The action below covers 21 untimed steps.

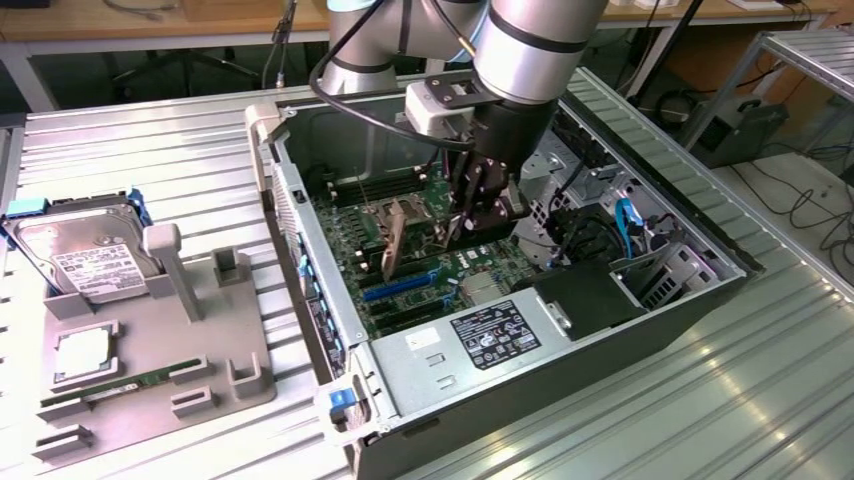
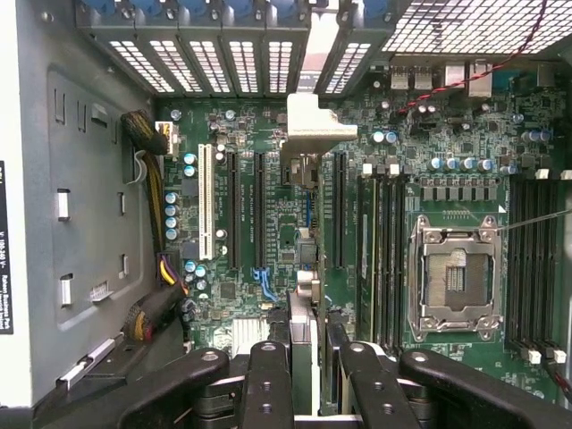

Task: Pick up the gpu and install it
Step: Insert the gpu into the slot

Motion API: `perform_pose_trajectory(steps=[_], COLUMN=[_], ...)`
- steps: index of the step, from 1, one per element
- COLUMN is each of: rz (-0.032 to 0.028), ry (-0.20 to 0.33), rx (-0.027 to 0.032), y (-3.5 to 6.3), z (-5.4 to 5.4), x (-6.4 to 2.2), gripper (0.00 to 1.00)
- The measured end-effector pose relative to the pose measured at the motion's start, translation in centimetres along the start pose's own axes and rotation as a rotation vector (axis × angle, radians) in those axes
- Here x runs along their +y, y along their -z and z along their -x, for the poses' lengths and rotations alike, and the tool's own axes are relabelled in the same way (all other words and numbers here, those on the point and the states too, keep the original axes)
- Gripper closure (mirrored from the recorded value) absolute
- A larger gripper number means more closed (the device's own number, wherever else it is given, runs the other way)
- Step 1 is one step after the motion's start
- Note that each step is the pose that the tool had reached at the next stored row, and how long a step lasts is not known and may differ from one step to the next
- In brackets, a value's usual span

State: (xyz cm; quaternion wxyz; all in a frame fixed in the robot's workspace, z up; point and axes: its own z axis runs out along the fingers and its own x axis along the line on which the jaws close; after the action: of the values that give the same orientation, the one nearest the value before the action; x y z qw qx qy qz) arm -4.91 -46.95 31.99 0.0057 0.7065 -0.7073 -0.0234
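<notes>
**Card on edge over the board**

Inside the open computer case point(image 1: 320, 300), the gripper point(image 1: 470, 222) hangs low over the motherboard point(image 1: 427, 270), its black fingers point(image 2: 268, 384) closed on the top edge of the gpu point(image 1: 396, 240). The card stands upright on its long edge, tan-brown face toward the exterior view's left, reaching down to the board among the expansion slots. From the wrist view the gpu point(image 2: 304, 179) appears edge-on as a thin strip running between two dark slots, its silvery end bracket point(image 2: 317, 125) bent over by the slotted rear panel of the case; whether the card is fully seated I cannot tell. An empty processor socket point(image 2: 456, 277) with a metal frame sits beside a bank of memory slots.

Outside the case, on the exterior view's left, a grey parts tray point(image 1: 240, 370) rests on the ribbed metal table point(image 1: 147, 160). It holds a silver hard drive point(image 1: 80, 260) and, near its front edge, a slim green RAM stick point(image 1: 120, 388).
</notes>
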Motion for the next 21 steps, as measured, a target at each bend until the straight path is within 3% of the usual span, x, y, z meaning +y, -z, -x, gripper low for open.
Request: perform_pose_trajectory(steps=[21], rz=[0.0], ry=[0.0], rx=[0.0], y=[-0.38], z=[-0.34], x=[0.0], gripper=[0.74])
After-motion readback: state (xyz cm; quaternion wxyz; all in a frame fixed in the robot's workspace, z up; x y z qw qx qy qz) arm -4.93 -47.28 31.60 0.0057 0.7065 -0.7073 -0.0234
